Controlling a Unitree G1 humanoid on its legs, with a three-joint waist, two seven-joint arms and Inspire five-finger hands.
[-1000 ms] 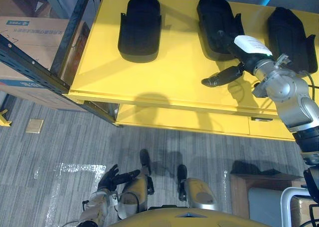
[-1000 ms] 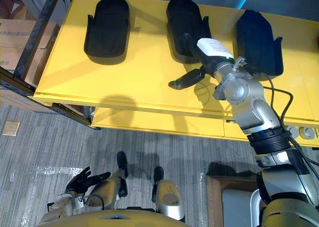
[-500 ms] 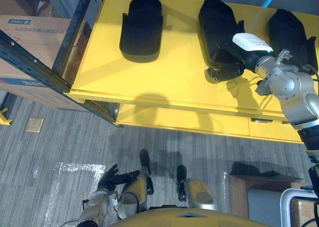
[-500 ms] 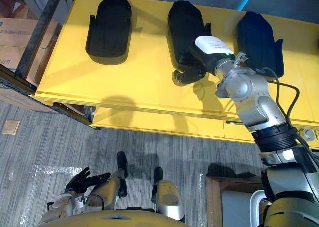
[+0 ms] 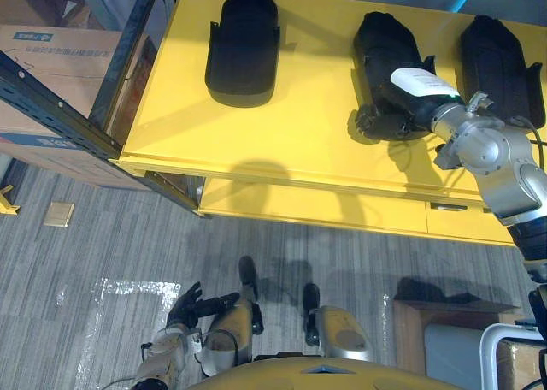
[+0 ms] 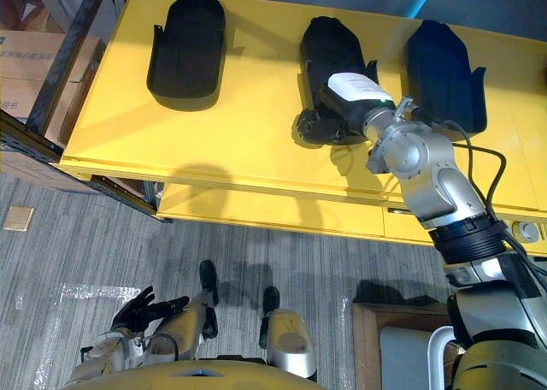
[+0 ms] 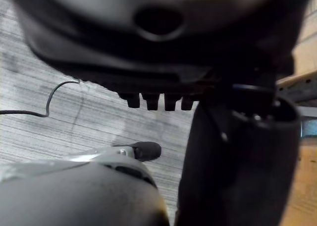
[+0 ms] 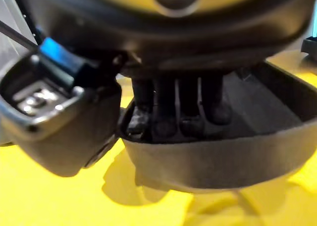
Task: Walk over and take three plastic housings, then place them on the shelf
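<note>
Worktop (image 5: 291, 142): yellow, flat, bare between the parts.
Left housing (image 5: 243, 46): black plastic, lying lengthwise, rounded end at the far side, well apart from the other two.
Middle housing (image 5: 383, 48): black, slightly skewed, nearer the right one; the right hand (image 6: 329, 125) has its fingers hooked into the near end, so I cannot tell if it lies flat.
Right housing (image 5: 496, 61): black, lying lengthwise near the far edge.
Floor (image 5: 111, 245): grey striped carpet, with a small tan square (image 5: 59, 215) lying on it at the left.
</note>
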